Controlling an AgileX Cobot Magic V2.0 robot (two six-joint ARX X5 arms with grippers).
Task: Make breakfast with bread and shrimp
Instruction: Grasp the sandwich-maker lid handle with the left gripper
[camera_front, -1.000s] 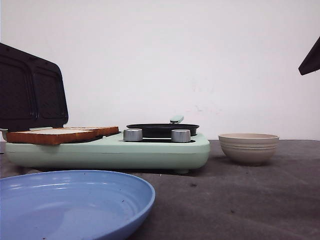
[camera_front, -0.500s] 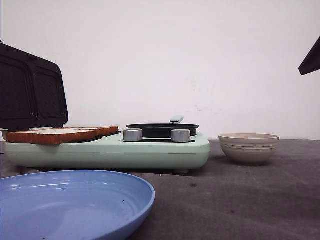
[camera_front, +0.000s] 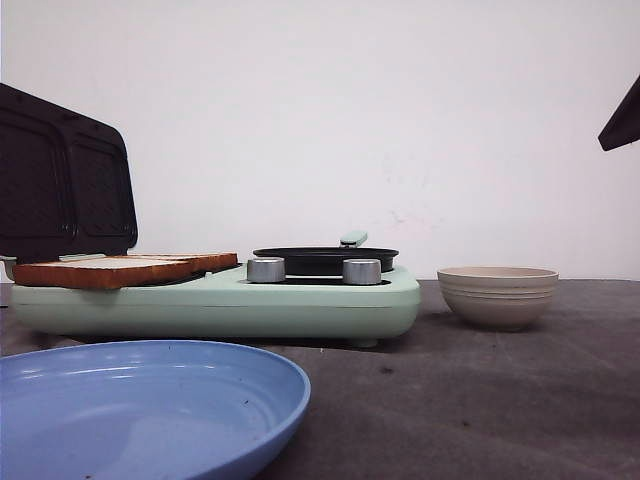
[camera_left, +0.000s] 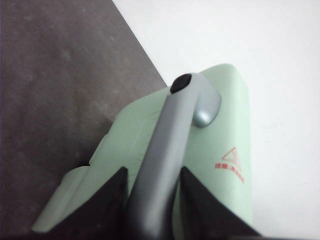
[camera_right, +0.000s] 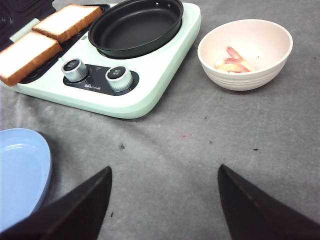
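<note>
Two slices of bread (camera_front: 100, 270) lie side by side on the dark plate of the mint-green breakfast maker (camera_front: 220, 305); the right wrist view shows them as one bread slice (camera_right: 25, 56) and another (camera_right: 67, 21). The maker's lid (camera_front: 60, 180) stands open behind them. My left gripper (camera_left: 152, 171) is shut on the grey lid handle (camera_left: 170, 125). Pink shrimp (camera_right: 234, 61) lie in a beige bowl (camera_right: 260, 37) to the right of the maker. Above the bare grey table hangs my right gripper (camera_right: 164, 169), open and holding nothing.
An empty black pan (camera_right: 135, 25) sits on the maker's right half, with two silver knobs (camera_right: 119, 77) in front of it. A blue plate (camera_front: 150, 400) lies nearest the front at the left. A dark corner (camera_front: 625, 120) juts in at the upper right of the front view.
</note>
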